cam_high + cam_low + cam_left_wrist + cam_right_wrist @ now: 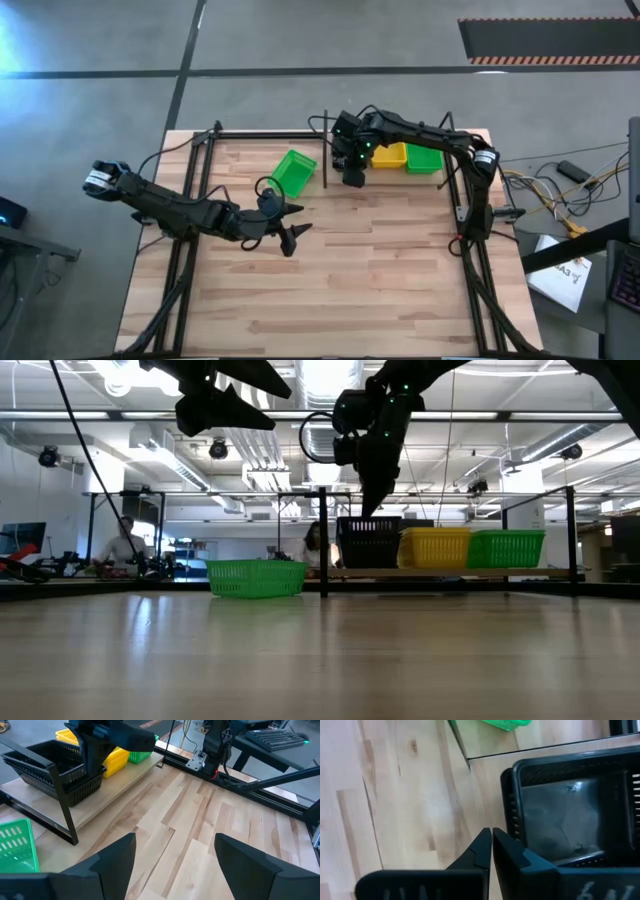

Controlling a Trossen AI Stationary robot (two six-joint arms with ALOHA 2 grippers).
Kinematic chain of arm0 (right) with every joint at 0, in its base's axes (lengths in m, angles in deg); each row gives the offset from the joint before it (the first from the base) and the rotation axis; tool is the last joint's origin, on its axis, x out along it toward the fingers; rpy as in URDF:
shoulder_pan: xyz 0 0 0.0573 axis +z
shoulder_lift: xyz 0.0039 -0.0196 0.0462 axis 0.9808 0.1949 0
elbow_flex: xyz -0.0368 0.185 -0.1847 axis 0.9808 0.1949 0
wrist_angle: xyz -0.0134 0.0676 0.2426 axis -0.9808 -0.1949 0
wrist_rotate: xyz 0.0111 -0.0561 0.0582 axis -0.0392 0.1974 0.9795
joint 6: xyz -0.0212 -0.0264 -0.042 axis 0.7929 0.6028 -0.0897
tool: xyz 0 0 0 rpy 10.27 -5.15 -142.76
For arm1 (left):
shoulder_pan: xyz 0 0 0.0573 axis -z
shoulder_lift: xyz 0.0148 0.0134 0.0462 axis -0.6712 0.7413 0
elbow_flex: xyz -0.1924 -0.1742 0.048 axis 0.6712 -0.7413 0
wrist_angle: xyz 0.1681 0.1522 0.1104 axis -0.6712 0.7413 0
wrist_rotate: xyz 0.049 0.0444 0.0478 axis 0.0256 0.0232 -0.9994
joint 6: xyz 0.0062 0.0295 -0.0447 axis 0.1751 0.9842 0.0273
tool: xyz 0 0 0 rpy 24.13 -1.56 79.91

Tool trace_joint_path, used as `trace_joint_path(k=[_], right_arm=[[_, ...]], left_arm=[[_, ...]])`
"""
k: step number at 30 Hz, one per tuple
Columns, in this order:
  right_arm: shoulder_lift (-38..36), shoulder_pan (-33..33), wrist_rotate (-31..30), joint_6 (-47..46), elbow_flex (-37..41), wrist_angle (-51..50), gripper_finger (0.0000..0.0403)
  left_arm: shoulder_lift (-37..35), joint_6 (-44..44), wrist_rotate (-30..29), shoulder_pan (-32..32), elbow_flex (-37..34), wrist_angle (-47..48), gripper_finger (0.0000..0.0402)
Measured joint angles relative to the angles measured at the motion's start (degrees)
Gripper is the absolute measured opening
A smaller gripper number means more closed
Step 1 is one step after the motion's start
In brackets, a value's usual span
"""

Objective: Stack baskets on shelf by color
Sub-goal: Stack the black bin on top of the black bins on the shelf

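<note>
High view: right gripper [354, 176], fingers together, beside black basket [60, 777].

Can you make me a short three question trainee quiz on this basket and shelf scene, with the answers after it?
1. True or false: the green basket nearest the left arm sits on the shelf.
2. Which basket is beside the right gripper? A) yellow B) black C) green
3. Fill in: the left gripper waits over the table with its jaws ____.

Key
1. False: it sits on the table, off the shelf's end.
2. B: the black basket, at the shelf's end, next to the yellow basket. The right jaws are shut and empty.
3. Open.
</note>
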State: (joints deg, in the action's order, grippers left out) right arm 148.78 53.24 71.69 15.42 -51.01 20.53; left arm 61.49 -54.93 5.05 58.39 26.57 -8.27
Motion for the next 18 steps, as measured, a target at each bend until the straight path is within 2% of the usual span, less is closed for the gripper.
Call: trace_joint_path(k=[5, 18], right_arm=[[0.0, -0.04, 5.49, 0.41, 0.0, -0.01, 0.0009], [-0.26, -0.97, 4.56, -4.66, -1.05, 3.89, 0.0008]], left_arm=[[0.0, 0.0, 0.0, 0.0, 0.0, 0.0, 0.0255], [0.0, -0.07, -0.02, 0.0, 0.0, -0.02, 0.0255]])
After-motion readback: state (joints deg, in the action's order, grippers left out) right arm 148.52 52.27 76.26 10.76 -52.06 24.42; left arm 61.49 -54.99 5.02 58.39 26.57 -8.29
